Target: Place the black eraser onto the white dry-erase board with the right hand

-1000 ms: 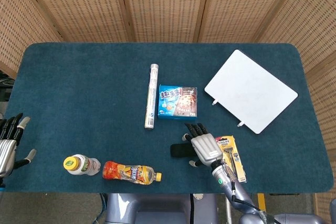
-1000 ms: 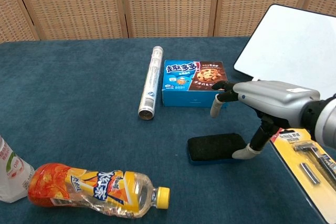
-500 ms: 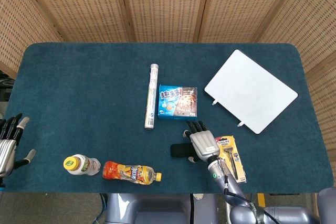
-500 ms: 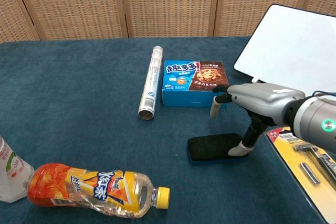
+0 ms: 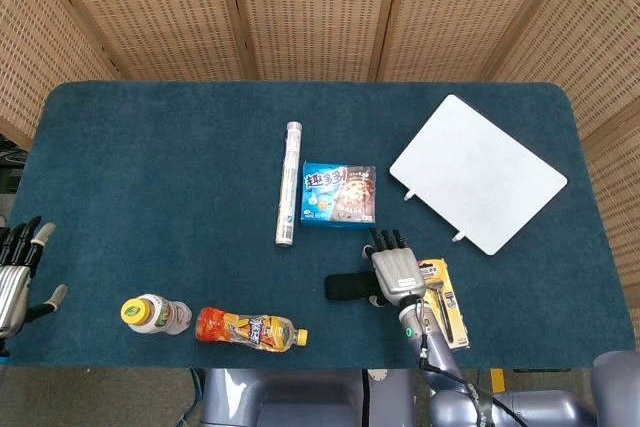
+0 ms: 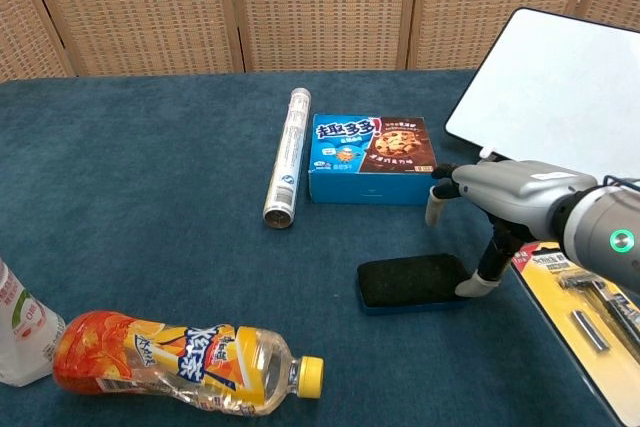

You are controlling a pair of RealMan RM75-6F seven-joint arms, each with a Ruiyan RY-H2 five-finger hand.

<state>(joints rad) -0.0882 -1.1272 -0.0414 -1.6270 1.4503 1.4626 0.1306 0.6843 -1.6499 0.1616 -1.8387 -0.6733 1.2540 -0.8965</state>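
The black eraser (image 6: 414, 281) lies flat on the blue table (image 5: 150, 177), near the front edge, just in front of the cookie box (image 6: 371, 158) and well apart from the white dry-erase board (image 5: 478, 174), which rests at the table's far right corner area. The right hand (image 6: 497, 202) hangs palm down over the eraser's right end; its fingers (image 6: 437, 205) are spread and point toward the cookie box, holding nothing, while its thumb (image 6: 484, 280) reaches down beside the eraser's right edge, touching it or very close to it; the chest view does not settle which. In the head view the same hand (image 5: 396, 272) sits between the eraser (image 5: 346, 287) and a yellow razor package (image 5: 444, 301), which lies just to its right. Left of the cookie box (image 5: 339, 194) a slim silver tube (image 5: 288, 183) lies lengthwise, pointing away from the robot. Near the front left, an orange drink bottle (image 5: 250, 329) with a yellow cap lies on its side, and a white bottle (image 5: 155, 314) with a yellow lid stands just beside it. The left hand (image 5: 14, 272) hovers above the table's left edge, fingers apart and holding nothing. Woven wicker screens (image 5: 300, 7) stand behind the table.
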